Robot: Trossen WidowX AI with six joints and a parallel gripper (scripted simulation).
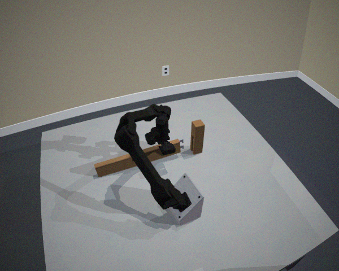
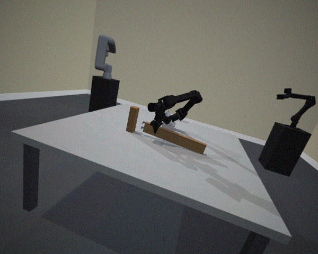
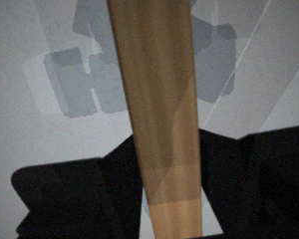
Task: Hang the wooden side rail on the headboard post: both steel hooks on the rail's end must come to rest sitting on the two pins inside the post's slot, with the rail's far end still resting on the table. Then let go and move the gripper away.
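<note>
The wooden side rail (image 1: 114, 167) (image 2: 184, 139) (image 3: 159, 90) slopes gently, its hook end raised off the table and its far end low at the table top. My gripper (image 1: 167, 149) (image 2: 155, 130) (image 3: 160, 131) is shut on the rail near the hook end, one finger on each side. Two steel hooks, the upper one (image 1: 181, 141) (image 2: 143, 121) and the lower one (image 1: 182, 147) (image 2: 142, 127), stick out toward the post and are apart from it. The headboard post (image 1: 198, 140) (image 2: 132, 120) stands upright. Its slot (image 1: 192, 143) faces the rail; the pins are too small to make out clearly.
The arm's wedge-shaped grey base (image 1: 192, 208) stands on the table (image 1: 237, 180) (image 2: 85, 144), with the arm reaching over the rail. Beyond the table are a dark pedestal with a folded grey robot arm (image 2: 100, 52) and another with a small black arm (image 2: 301, 109).
</note>
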